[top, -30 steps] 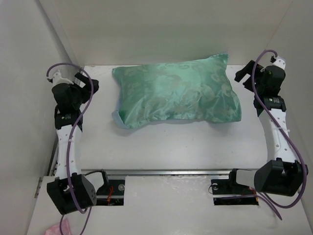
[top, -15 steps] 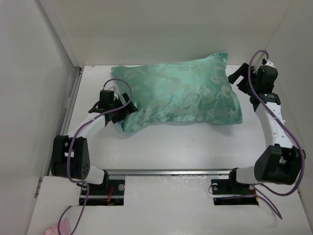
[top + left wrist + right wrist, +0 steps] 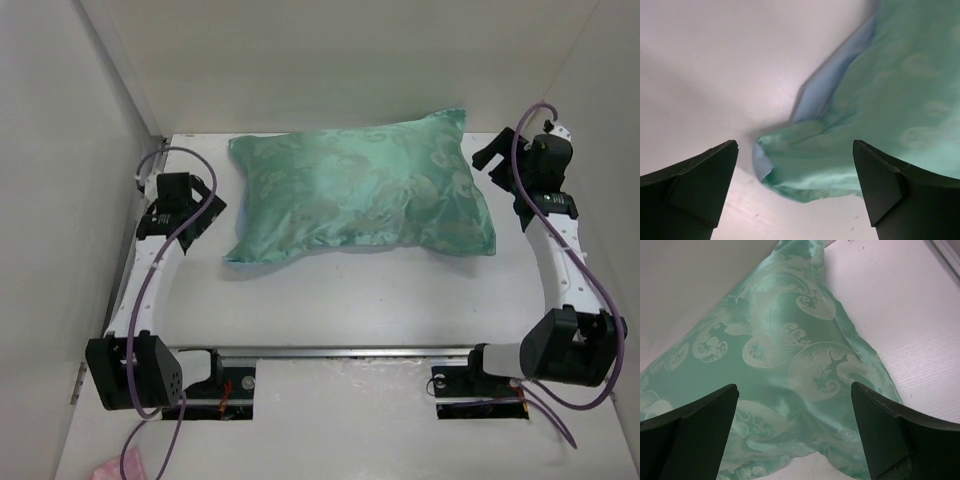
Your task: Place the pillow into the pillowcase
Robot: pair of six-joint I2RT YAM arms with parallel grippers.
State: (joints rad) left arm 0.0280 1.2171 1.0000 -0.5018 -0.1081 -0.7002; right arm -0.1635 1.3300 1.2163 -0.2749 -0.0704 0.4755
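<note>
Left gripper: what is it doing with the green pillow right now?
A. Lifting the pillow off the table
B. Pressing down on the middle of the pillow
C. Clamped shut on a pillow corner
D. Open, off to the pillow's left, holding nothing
D. The left gripper has its fingers spread wide, and the top view shows it apart from the left end of the pillow, which lies flat on the table.
</note>
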